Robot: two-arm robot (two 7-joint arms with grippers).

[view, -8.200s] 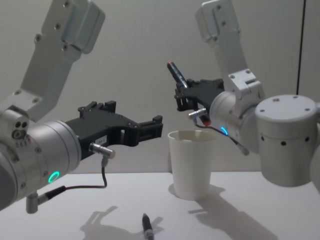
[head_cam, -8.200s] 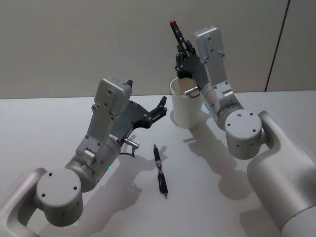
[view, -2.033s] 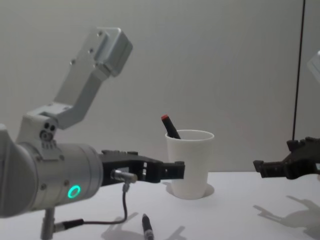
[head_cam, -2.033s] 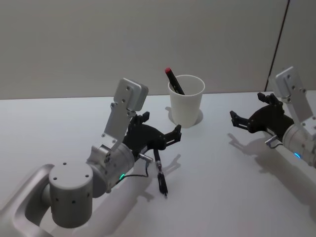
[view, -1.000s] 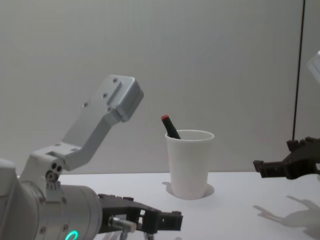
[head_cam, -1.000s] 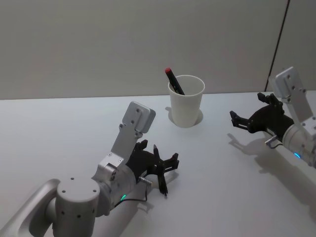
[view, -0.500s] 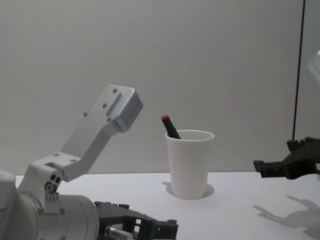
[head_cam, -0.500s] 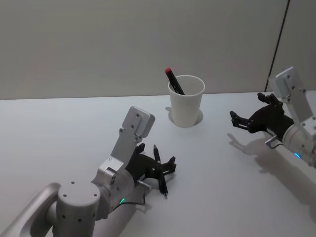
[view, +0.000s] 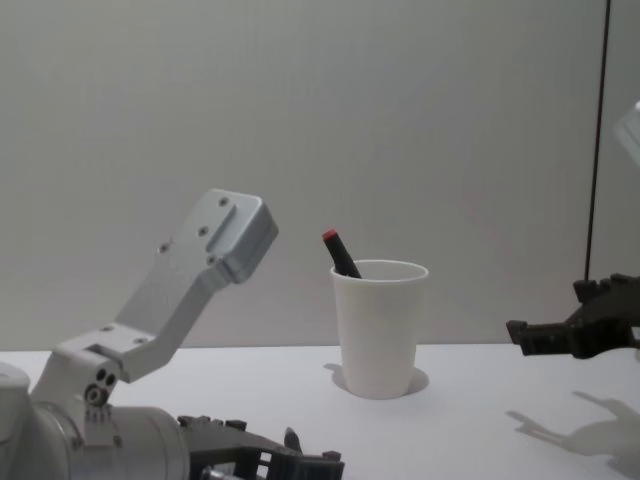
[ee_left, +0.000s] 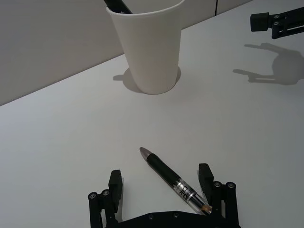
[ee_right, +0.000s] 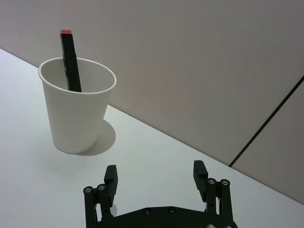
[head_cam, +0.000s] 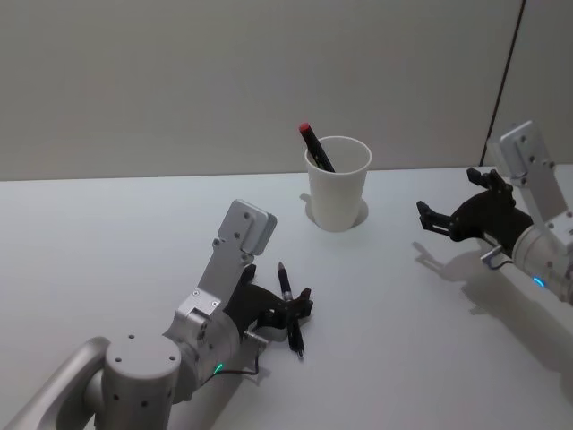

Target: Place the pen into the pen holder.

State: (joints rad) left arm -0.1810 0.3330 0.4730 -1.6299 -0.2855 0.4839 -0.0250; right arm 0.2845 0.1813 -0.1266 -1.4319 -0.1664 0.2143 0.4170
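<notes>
A flat white table [head_cam: 134, 233] is set in front of a plain grey wall [head_cam: 179, 81]. The left claw [ee_left: 160, 176] is held low, close to the table top, on the side near the robot. Its two fingers [ee_left: 115, 183] are spread wide, and nothing is gripped in them.

The black pen [ee_left: 164, 169] is seen lying flat on the table between those fingers. It is slanted, with one end pointed toward the cup and the other end close to one finger. Whether that finger is touching the pen cannot be told. The claw seems to be placed around the pen so that it can be pinched when the fingers are shut. Because the pen is slanted across the gap, it may be turned a little when it is squeezed.

Farther out, the white paper cup [head_cam: 337, 193] is stood upright with its open mouth up, well apart from the pen. Bare table is seen between the two, so nothing is in the way along the table. A red-capped marker [head_cam: 313, 146] is leaned inside the cup against its rim. Some room is taken up by it, and it could be bumped when the pen is dropped in.

The right claw [ee_right: 155, 170] is held above the table on the right side, well away from the cup. Its fingers are spread wide too, and nothing is held. It seems to be kept out of the way.
</notes>
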